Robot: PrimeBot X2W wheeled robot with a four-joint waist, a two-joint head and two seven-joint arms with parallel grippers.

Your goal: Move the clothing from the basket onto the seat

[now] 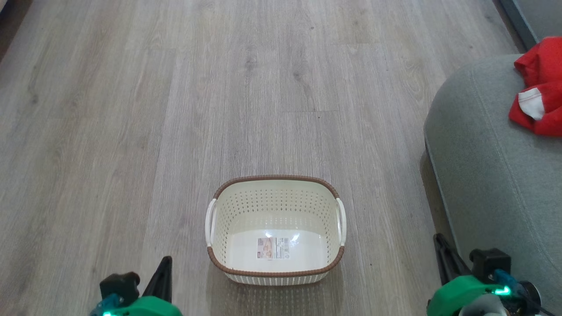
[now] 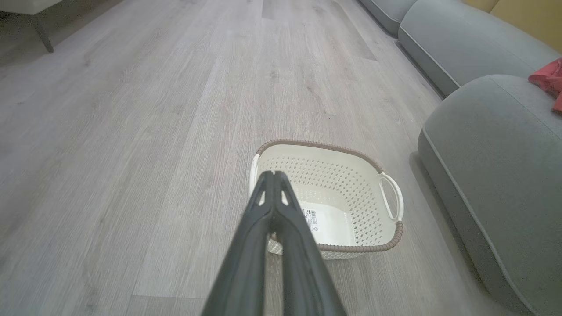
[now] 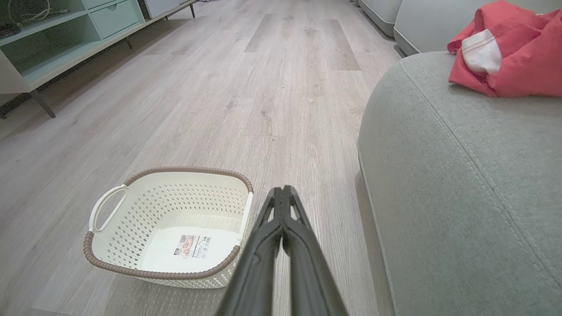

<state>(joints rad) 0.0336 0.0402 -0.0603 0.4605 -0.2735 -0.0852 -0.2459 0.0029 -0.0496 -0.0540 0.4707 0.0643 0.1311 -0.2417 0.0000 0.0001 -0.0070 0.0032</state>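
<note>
Your left gripper (image 1: 164,267) sits low at the lower left of the head view, its long dark fingers pointing forward over the pale grey wood-plank floor (image 1: 131,109). It is to the left of the oval cream-white perforated plastic basket with the brown woven-look rim (image 1: 276,178) and apart from it. In the left wrist view the two fingers meet at their tips (image 2: 273,176), closed together with nothing between them.

Your right gripper (image 1: 441,252) mirrors it at the lower right, its fingers slanting up between the basket and the front of the large grey-green upholstered sofa cushion (image 1: 483,166), close beside the cushion's side. The right wrist view shows these tips (image 3: 282,191) pressed together too, gripping nothing.

The basket stands upright on the floor between your two grippers; its white bottom and paper label (image 1: 273,248) show in full. The bright red soft clothing with a white panel (image 1: 542,87) lies bunched on top of the cushion, near its rounded corner, well apart from both grippers.
</note>
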